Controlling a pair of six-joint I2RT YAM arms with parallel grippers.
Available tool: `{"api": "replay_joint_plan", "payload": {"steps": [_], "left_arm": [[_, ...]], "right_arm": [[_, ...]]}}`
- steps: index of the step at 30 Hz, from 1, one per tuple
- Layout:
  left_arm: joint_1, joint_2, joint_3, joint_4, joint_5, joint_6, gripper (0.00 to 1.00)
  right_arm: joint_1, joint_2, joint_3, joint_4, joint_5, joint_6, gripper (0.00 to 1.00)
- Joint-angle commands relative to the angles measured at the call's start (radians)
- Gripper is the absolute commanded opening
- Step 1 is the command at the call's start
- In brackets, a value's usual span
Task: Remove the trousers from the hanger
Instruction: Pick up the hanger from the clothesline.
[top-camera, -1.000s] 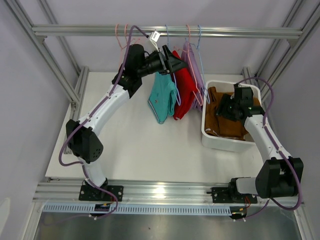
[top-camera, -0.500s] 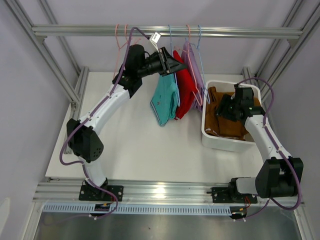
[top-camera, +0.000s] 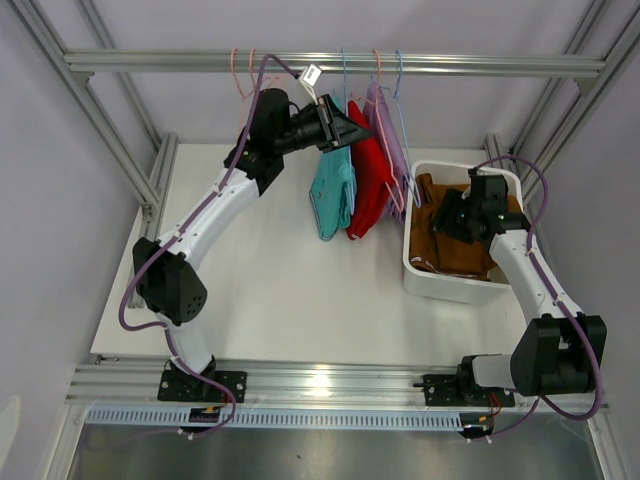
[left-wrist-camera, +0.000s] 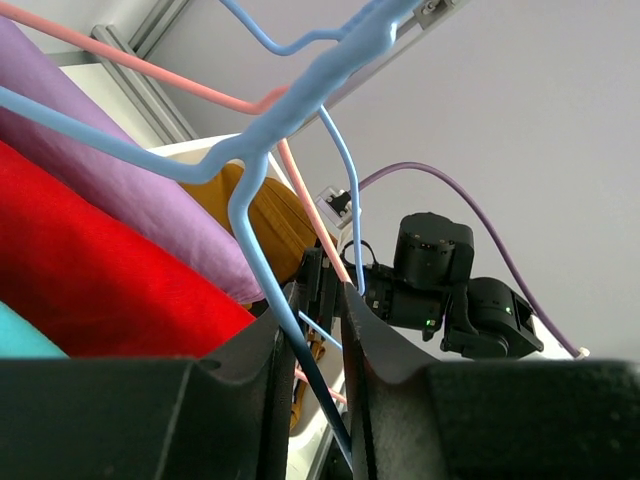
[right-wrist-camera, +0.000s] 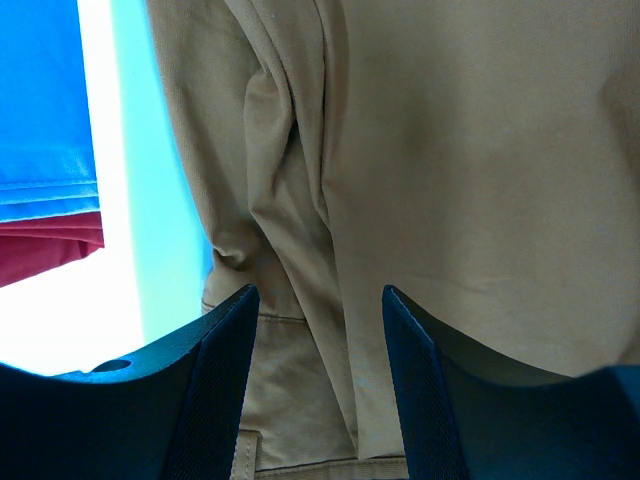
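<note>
Teal trousers (top-camera: 333, 195), red trousers (top-camera: 368, 185) and lavender trousers (top-camera: 392, 140) hang on hangers from the top rail (top-camera: 480, 65). My left gripper (top-camera: 350, 128) is up at the hangers' necks. In the left wrist view its jaws (left-wrist-camera: 318, 330) are narrowed on the blue hanger (left-wrist-camera: 250, 215), whose wire runs slantwise between them, touching both. Red trousers (left-wrist-camera: 90, 260) and lavender trousers (left-wrist-camera: 130, 205) lie to its left in that view. Brown trousers (top-camera: 450, 240) lie in the white bin (top-camera: 440, 285). My right gripper (top-camera: 447, 215) hovers over them, open (right-wrist-camera: 320, 310), with brown cloth (right-wrist-camera: 450, 150) below and nothing between its fingers.
Two bare pink hangers (top-camera: 243, 75) hang at the rail's left end. Aluminium frame posts stand at the table's back corners. The bin sits at the right side of the white table (top-camera: 270, 290).
The left gripper's jaws have narrowed onto the blue hanger wire. The teal trousers have swung right, closer to the red pair. The right arm has not moved.
</note>
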Motion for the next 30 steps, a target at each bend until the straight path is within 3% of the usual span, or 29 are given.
{"api": "replay_joint_plan", "payload": {"steps": [1,19,30], "left_arm": [[0.018,-0.038,0.067,0.048,-0.02,0.028,0.01],[0.017,-0.077,0.242,-0.162,-0.087,0.115,0.0],[0.017,-0.098,0.272,-0.185,-0.083,0.123,0.0]], "right_arm": [[-0.006,-0.011,0.001,0.028,-0.018,0.003,0.57],[-0.012,-0.017,0.007,0.026,-0.031,0.003,0.57],[-0.014,-0.013,0.009,0.034,-0.035,0.006,0.57]]}}
